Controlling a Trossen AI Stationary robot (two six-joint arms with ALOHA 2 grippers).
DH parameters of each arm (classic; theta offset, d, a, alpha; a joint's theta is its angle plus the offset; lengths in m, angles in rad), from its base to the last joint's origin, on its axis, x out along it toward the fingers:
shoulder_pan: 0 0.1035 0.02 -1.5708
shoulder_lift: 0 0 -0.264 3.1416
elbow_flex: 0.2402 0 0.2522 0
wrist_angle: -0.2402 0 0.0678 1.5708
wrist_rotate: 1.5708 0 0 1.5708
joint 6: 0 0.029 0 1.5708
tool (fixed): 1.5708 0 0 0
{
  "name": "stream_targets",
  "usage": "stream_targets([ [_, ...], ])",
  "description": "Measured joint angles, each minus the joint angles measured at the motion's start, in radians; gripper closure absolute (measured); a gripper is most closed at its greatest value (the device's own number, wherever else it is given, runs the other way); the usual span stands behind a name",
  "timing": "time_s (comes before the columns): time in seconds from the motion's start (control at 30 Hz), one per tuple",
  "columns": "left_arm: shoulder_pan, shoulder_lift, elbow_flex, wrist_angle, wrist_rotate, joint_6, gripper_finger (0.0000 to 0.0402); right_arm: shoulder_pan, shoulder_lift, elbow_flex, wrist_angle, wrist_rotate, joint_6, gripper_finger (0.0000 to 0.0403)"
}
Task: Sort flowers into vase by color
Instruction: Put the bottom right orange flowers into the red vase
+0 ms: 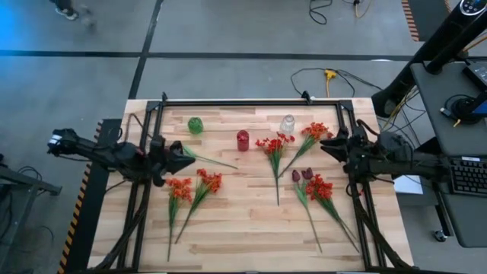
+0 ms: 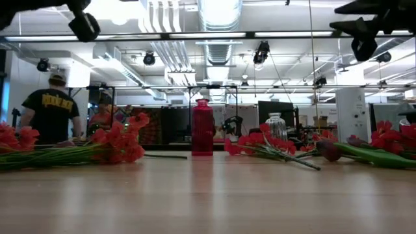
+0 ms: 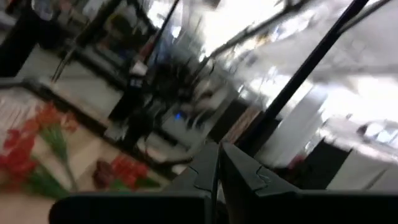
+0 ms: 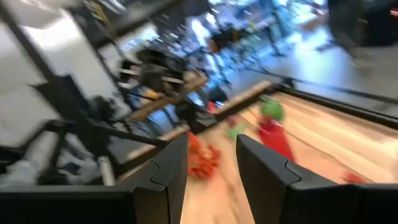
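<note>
Several flowers lie flat on the wooden table: two orange-red stems [image 1: 179, 186] [image 1: 209, 181] at the near left, red stems [image 1: 274, 144] [image 1: 314, 131] in the middle, and red and dark maroon stems [image 1: 318, 186] [image 1: 300, 175] at the right. A green vase [image 1: 195, 125], a red vase [image 1: 243, 140] and a clear vase [image 1: 288, 124] stand upright at the far side. My left gripper [image 1: 185, 154] is shut and empty, high above the table's left side. A green stalk [image 1: 217, 161] lies below it, its bloom hidden. My right gripper [image 1: 327, 144] is open and empty, high above the right side.
A black frame [image 1: 251, 101] runs around the table's edges. Bare wood lies in the near middle [image 1: 243, 221]. Cables and a desk with a keyboard [image 1: 464, 175] are off the table's right. In the low view a person [image 2: 52, 110] stands in the room behind the table.
</note>
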Motion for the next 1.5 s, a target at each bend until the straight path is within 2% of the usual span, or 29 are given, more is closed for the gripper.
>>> stream_targets([
  [0.1,0.000,0.073,0.147,-0.331,-0.037,-0.064,0.0401,0.000,0.051,0.052,-0.063,0.041,0.000,0.0275],
  [0.23,-0.008,0.202,0.310,-0.799,-0.141,-0.252,0.0401,0.000,0.131,0.088,-0.083,0.063,0.000,0.0275],
  [0.33,-0.026,0.309,0.379,-0.975,-0.133,-0.402,0.0401,0.000,0.191,0.105,-0.087,0.069,-0.002,0.0275],
  [0.57,-0.098,0.571,0.471,-0.977,0.030,-0.520,0.0401,0.000,0.303,0.119,-0.103,0.070,-0.019,0.0275],
  [0.77,-0.117,0.775,0.594,-1.057,0.064,-0.595,0.0401,0.000,0.343,0.119,-0.102,0.076,-0.021,0.0275],
  [0.97,-0.117,0.949,0.710,-1.248,0.114,-0.641,0.0392,0.000,0.346,0.119,-0.102,0.076,-0.037,0.0275],
  [1.23,-0.120,1.090,0.791,-1.314,0.170,-0.630,0.0311,0.000,0.346,0.119,-0.103,0.076,-0.058,0.0275],
  [1.37,-0.125,1.124,0.798,-1.342,0.188,-0.624,0.0260,0.000,0.346,0.119,-0.105,0.076,-0.063,0.0275],
  [1.5,-0.126,1.139,0.783,-1.361,0.195,-0.637,0.0225,0.000,0.346,0.119,-0.107,0.073,-0.063,0.0275],
])
